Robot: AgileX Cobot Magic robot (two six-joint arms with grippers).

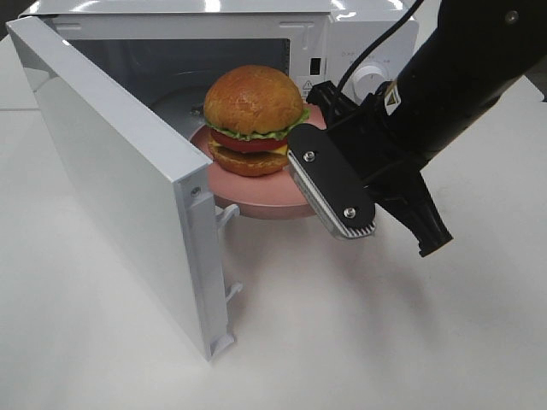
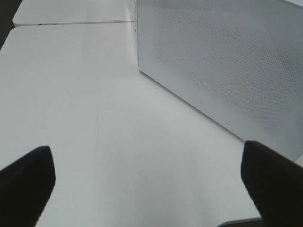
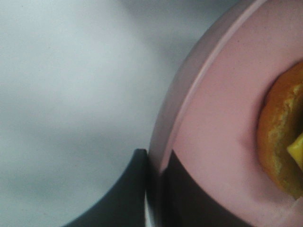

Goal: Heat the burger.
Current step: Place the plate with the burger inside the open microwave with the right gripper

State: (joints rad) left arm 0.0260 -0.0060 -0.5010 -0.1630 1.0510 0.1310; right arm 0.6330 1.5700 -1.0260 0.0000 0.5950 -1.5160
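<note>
The burger (image 1: 252, 115), with a glossy brown bun, lettuce, tomato and cheese, stands on a pink plate (image 1: 256, 209). The plate is at the mouth of the open white microwave (image 1: 359, 43), partly inside and partly out over the table. My right gripper (image 1: 301, 175) is shut on the plate's right rim. In the right wrist view its two dark fingers (image 3: 128, 198) pinch the plate's rim (image 3: 189, 90), with the burger's lower bun (image 3: 279, 137) at the edge. My left gripper (image 2: 147, 184) is open and empty over the table; it is out of the high view.
The microwave door (image 1: 111, 171) stands open to the left, out over the table; its perforated outer face (image 2: 222, 61) is close to the left gripper. The control knob (image 1: 369, 75) is at the microwave's right. The white table (image 1: 342, 342) lies in front.
</note>
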